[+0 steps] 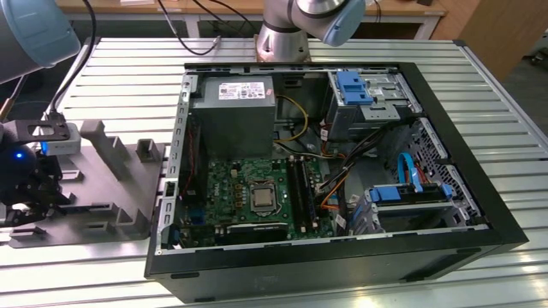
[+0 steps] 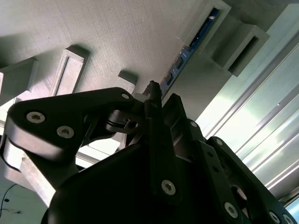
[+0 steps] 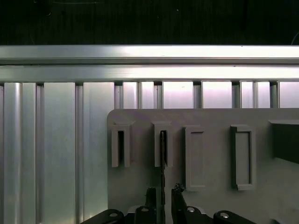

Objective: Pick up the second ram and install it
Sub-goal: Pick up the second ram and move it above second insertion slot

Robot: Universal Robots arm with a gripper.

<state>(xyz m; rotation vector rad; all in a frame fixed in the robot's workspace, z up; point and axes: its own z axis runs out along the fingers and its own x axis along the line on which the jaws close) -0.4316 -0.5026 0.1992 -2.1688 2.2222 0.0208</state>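
The second ram is a thin blue stick standing on edge in a slot of the grey holder plate. In the first wrist view the second ram shows edge-on as a dark line running between my fingertips. My gripper straddles the stick's near end with a small gap on each side, so it is slightly open. In the second wrist view the gripper is low over the plate at that end of the stick. In the exterior view the gripper hangs over the holder plate at the far left.
The open computer case lies to the exterior view's right of the plate, with the green motherboard, its black memory slots and the grey power-supply box. Raised grey posts stand on the plate. A slatted metal table lies beneath.
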